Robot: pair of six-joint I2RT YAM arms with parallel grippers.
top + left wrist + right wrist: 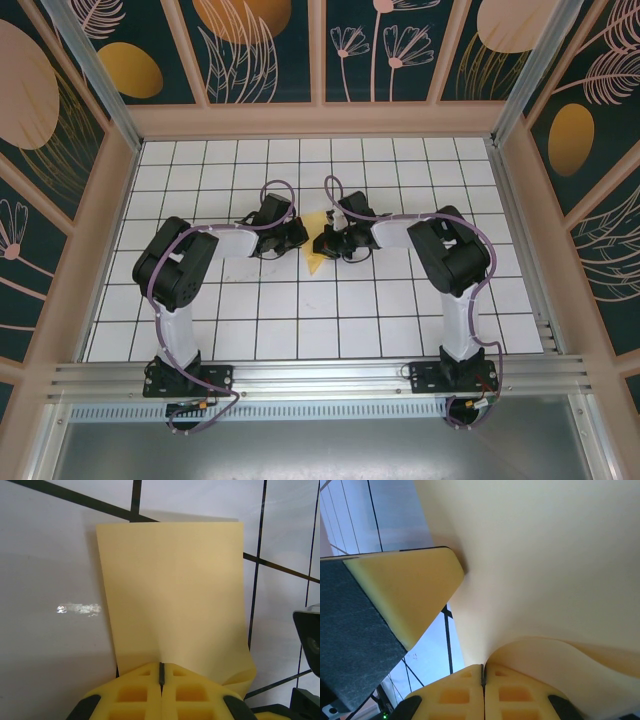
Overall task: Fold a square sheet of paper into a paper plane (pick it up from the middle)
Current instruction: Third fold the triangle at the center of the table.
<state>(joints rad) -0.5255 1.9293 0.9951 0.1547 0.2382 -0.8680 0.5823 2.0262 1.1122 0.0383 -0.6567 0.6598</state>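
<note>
The square sheet of paper [317,247], plain yellow, hangs between my two grippers over the middle of the white grid table [300,330]. My left gripper [299,238] is shut on its near edge; in the left wrist view the sheet [175,590] stretches away from the closed gripper [161,666] and curls at the lower right. My right gripper [331,243] is shut on the other side. In the right wrist view the paper [545,555] bends up and over from the pinched gripper [483,669]. One left finger [405,590] sits close by. The paper plane is not yet folded.
Wooden walls with floral panels [320,50] enclose the table on three sides. An aluminium rail [320,380] with both arm bases runs along the near edge. Both arms' elbows [175,265] [450,255] fold outward to the left and right of the centre.
</note>
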